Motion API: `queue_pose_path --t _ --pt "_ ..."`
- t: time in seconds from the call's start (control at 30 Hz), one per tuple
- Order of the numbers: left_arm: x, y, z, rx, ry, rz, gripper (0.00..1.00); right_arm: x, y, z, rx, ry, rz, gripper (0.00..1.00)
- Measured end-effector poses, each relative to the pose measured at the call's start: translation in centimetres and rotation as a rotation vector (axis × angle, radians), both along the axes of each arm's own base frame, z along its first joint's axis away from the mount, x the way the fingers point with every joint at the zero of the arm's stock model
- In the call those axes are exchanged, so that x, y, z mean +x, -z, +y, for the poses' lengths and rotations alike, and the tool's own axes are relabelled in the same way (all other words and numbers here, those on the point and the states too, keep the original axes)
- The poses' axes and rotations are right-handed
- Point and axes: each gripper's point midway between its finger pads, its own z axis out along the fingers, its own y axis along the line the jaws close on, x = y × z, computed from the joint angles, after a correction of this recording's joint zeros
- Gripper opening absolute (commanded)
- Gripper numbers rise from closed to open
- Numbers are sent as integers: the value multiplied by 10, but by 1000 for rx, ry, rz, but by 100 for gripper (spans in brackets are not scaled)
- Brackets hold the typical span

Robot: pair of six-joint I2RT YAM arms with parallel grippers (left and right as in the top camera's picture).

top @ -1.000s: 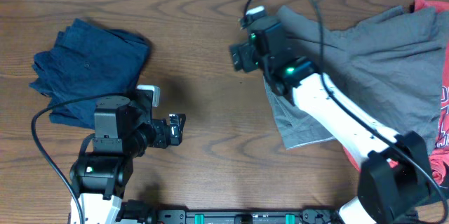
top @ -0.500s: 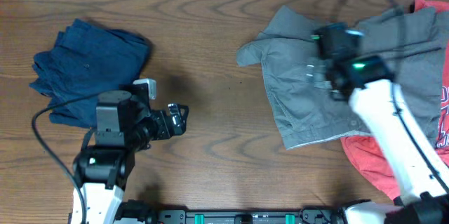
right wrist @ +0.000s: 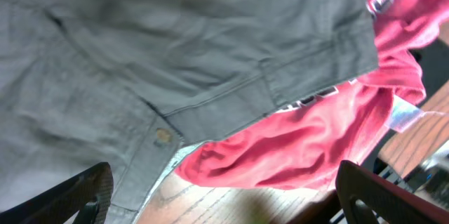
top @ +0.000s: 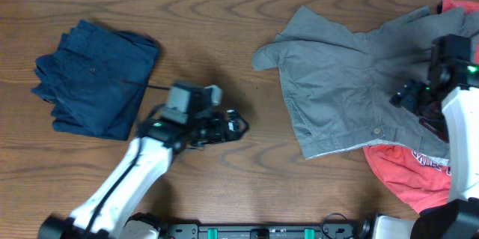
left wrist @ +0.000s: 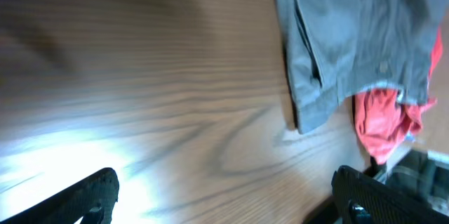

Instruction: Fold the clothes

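Grey shorts (top: 344, 82) lie spread and crumpled on the right of the table, partly over a red shirt (top: 408, 175). A folded dark blue garment (top: 93, 74) lies at the far left. My left gripper (top: 230, 125) is open and empty over bare wood at the table's middle, left of the shorts' lower corner (left wrist: 312, 104). My right gripper (top: 413, 98) is open and empty above the shorts' right part, near their waistband button (right wrist: 163, 135) and the red shirt (right wrist: 295, 147).
The wooden table (top: 224, 29) has bare wood between the blue garment and the shorts. The red shirt reaches the table's right edge. A black rail (top: 262, 231) runs along the front edge.
My left arm has reached right toward the table's middle. My right arm has swung from the shorts' left corner to their right side, leaving the shorts spread on the table.
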Motion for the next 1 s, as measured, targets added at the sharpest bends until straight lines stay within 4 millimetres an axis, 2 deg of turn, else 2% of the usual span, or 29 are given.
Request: queue_pose_path --t 0.2,0.43,0.57,0.73,0.8,0.87,0.97,1.0 --pt "-6 21 -68 -62 119 -11 98 -10 1 -16 25 53 6 99" --pt "-17 37 -136 -159 248 -95 98 -9 2 -12 51 31 2 99" --pt "-29 56 -157 -165 236 -56 98 -8 3 -11 61 22 1 99" --pt "-28 53 -180 -222 166 -40 99 -8 3 -9 69 11 -1 99" --pt "-27 52 -189 -254 149 -44 86 -7 3 -9 69 9 -1 99" --pt "-26 51 -197 -282 130 -53 67 -7 3 -9 69 8 -1 99" --pt "-26 56 -202 -287 109 -62 31 -7 3 -9 69 6 0 99" --pt "-25 56 -203 -286 98 -64 14 -7 3 -9 69 6 0 99"
